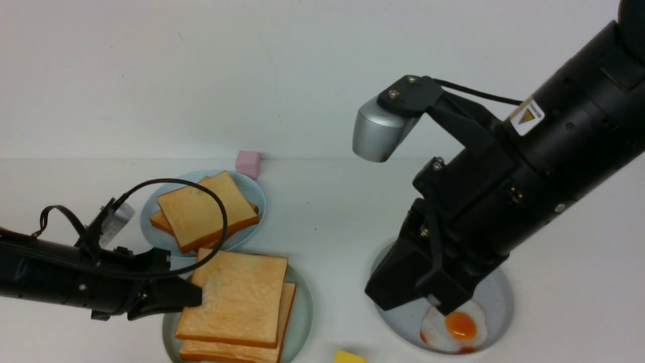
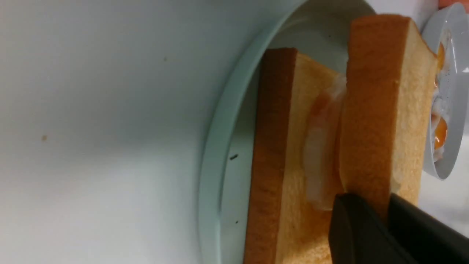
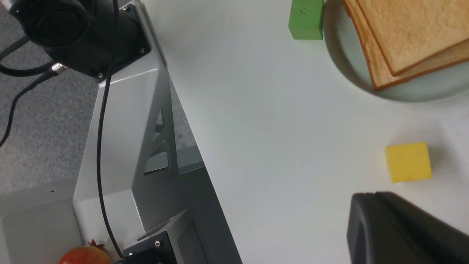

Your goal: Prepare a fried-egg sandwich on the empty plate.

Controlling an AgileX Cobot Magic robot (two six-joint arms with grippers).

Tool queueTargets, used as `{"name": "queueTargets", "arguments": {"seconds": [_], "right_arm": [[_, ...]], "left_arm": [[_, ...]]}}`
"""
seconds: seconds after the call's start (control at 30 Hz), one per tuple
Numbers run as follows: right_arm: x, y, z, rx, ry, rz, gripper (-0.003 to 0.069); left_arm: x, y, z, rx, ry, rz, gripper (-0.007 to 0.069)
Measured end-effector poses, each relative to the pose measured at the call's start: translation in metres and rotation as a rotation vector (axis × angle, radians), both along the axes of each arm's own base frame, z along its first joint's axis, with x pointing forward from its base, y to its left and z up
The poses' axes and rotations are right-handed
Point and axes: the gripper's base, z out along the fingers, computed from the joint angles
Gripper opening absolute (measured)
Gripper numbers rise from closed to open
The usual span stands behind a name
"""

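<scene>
Fried-egg sandwich (image 1: 237,302) of golden-brown square toast, assembled on the round mint-green matte plate (image 1: 304,312); left gripper (image 1: 196,297) clamps its top slice (image 2: 381,110), unreleased; right gripper (image 1: 446,305) fingers hidden, cannot tell

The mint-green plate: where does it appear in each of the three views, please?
Front view: the mint-green plate sits at bottom centre-left, under the sandwich.
Left wrist view: its rim curves behind the sandwich.
Right wrist view: it lies next to the green block.
Shared landmark: the top toast slice.
</scene>
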Motion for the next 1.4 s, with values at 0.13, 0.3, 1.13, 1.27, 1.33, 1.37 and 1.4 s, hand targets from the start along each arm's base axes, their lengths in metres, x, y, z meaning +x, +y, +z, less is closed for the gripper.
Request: {"name": "queueTargets", "arguments": {"seconds": [0.13, 0.3, 1.13, 1.27, 1.33, 1.37, 1.4], "right_arm": [[0.0, 0.0, 0.0, 0.0, 0.0, 0.0, 0.0043], [0.0, 0.0, 0.0, -0.001, 0.001, 0.001, 0.0048], [0.0, 0.0, 0.0, -0.001, 0.002, 0.001, 0.007], [0.0, -0.001, 0.0, -0.007, -0.002, 0.0, 0.007], [0.001, -0.001, -0.001, -0.018, -0.006, -0.005, 0.0071], [0.002, -0.003, -0.002, -0.036, -0.01, -0.018, 0.0071], [0.004, -0.004, -0.003, -0.046, -0.007, -0.041, 0.0073]], "left_arm": [[-0.001, 0.0, 0.0, 0.008, -0.001, -0.011, 0.0048], [-0.001, 0.0, -0.001, 0.015, 0.0, -0.021, 0.0048], [0.008, 0.01, 0.011, 0.135, 0.033, -0.02, 0.0435], [0.006, 0.018, 0.034, 0.234, 0.01, 0.064, 0.0435], [0.003, 0.02, 0.045, 0.264, -0.015, 0.089, 0.0433], [0.0, 0.021, 0.057, 0.28, -0.039, 0.117, 0.0424], [-0.004, 0.021, 0.068, 0.287, -0.063, 0.134, 0.0412]]}}
